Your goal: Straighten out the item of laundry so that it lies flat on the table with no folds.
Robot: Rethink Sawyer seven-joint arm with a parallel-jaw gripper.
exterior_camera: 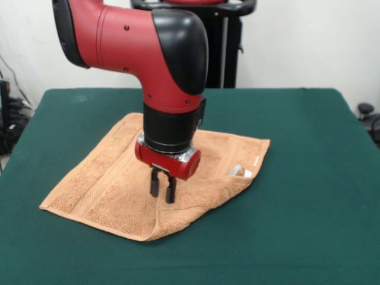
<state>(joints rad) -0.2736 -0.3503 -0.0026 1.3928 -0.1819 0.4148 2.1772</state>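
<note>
My hand, two short black fingers under a red wrist collar, hangs point-down over the orange-tan terry-cloth towel. The fingers stand about half open with a clear gap between them, and no cloth is caught there; I read the hand as released and empty, tips just above or barely touching the pile. I cannot tell which from this angle.

The towel lies near the middle of the dark green felt tabletop, set cornerwise to me, one corner pointing at the camera. Most of it is flat. The fault is on the camera-right side: the edge there is doubled over onto the body of the towel, and the fold line runs from the near corner up toward the right-hand corner. A small white label shows on the woven border band by that corner, and something pale peeks out from under the flap.

My judgement: the folded flap lies to the camera-right of the hand and slightly nearer the camera. The next grasp should shift that way, take the flap's free edge and draw it outward, square to the fold line.
</note>
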